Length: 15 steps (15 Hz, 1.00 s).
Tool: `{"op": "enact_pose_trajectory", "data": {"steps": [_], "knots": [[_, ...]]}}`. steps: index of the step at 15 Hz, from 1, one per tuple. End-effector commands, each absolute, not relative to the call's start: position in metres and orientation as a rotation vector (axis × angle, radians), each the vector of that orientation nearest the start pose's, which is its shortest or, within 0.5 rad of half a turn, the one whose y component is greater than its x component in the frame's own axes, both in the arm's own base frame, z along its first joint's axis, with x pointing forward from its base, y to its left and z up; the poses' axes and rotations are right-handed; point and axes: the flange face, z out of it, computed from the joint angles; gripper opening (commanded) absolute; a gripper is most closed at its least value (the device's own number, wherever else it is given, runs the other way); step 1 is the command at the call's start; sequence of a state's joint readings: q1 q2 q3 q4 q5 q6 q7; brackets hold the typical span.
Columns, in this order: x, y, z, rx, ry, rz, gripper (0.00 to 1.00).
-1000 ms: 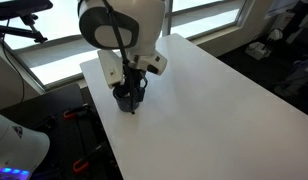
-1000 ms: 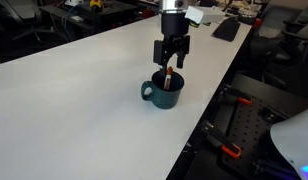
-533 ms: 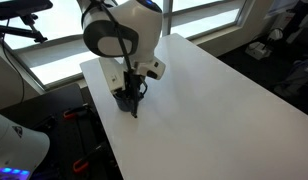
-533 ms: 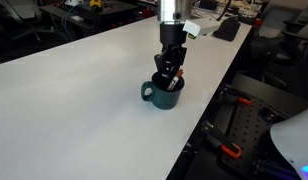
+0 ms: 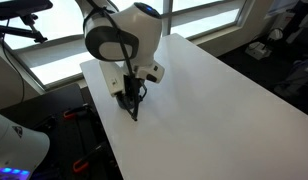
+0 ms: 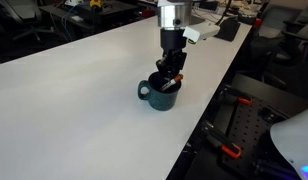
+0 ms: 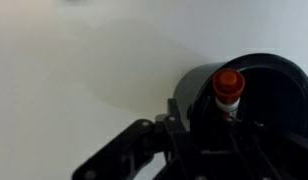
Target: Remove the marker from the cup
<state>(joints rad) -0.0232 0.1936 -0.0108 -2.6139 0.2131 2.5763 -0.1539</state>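
While the gripper (image 6: 170, 78) dips into the cup (image 6: 154, 97), the marker (image 7: 227, 86) stands inside it, red-orange end up.

That dark cup sits on a broad, plain white table (image 6: 64, 100), near one long edge in both exterior views. In the wrist view the marker rises close to the cup's wall, with the black fingers (image 7: 144, 150) low beside it; whether they pinch the marker or merely flank it cannot be told. Bright windows (image 5: 199, 14) run behind the table in an exterior view, while dim office clutter (image 6: 39, 25) fills the background elsewhere.
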Motion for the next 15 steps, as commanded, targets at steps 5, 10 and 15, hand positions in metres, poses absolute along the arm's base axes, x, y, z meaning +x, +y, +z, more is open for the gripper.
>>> {"op": "enact_pose_trajectory", "data": {"steps": [5, 10, 15], "knots": [[0.406, -0.018, 0.166, -3.01, 0.11, 0.338, 0.39], [0.407, -0.017, 0.169, -3.019, 0.108, 0.325, 0.79], [0.409, -0.009, 0.183, -3.024, 0.094, 0.3, 1.0]]}}
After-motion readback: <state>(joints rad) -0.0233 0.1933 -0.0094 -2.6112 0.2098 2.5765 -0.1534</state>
